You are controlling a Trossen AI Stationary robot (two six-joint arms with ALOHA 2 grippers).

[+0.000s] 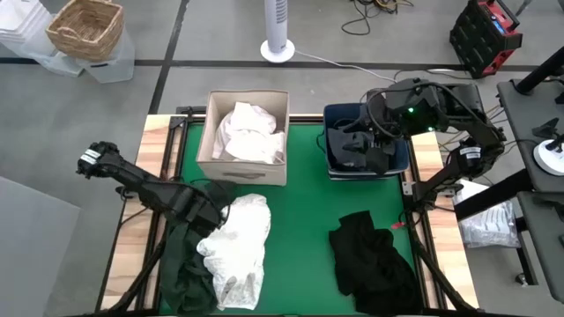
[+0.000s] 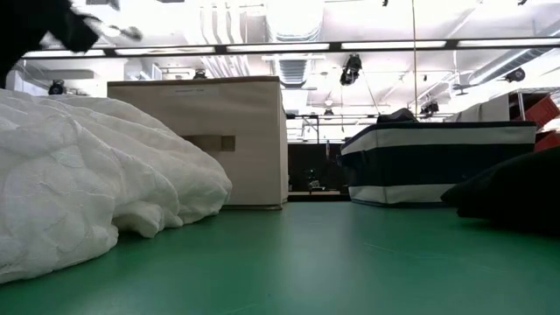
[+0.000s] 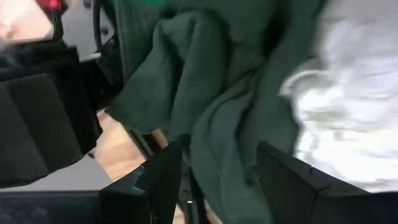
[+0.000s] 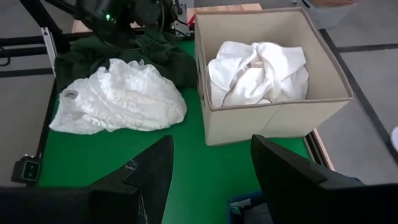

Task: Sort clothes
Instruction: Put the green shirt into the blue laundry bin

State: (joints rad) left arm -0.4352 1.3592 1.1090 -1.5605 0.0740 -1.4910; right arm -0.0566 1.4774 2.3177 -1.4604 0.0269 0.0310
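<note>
A dark green garment point(image 1: 182, 264) lies at the table's near left, and a white garment point(image 1: 238, 246) lies partly over it. A black garment point(image 1: 370, 255) lies at the near right. More white clothes point(image 1: 251, 132) lie in the beige box point(image 1: 211, 132). My left gripper point(image 1: 211, 211) is open low over the green garment point(image 3: 211, 93). My right gripper point(image 1: 366, 145) is open and empty above the navy bin point(image 1: 339, 114). My left gripper stands open over the dark green garment point(image 3: 217, 143), which lies slack on the table. I cannot tell whether the fingers touch the cloth.
The beige box and the navy bin stand side by side at the table's far edge, with green mat point(image 1: 304, 194) between them and the garments. The table's frame and wooden edge point(image 3: 118, 149) lie close by my left gripper. A wicker basket point(image 1: 85, 28) stands on the floor beyond.
</note>
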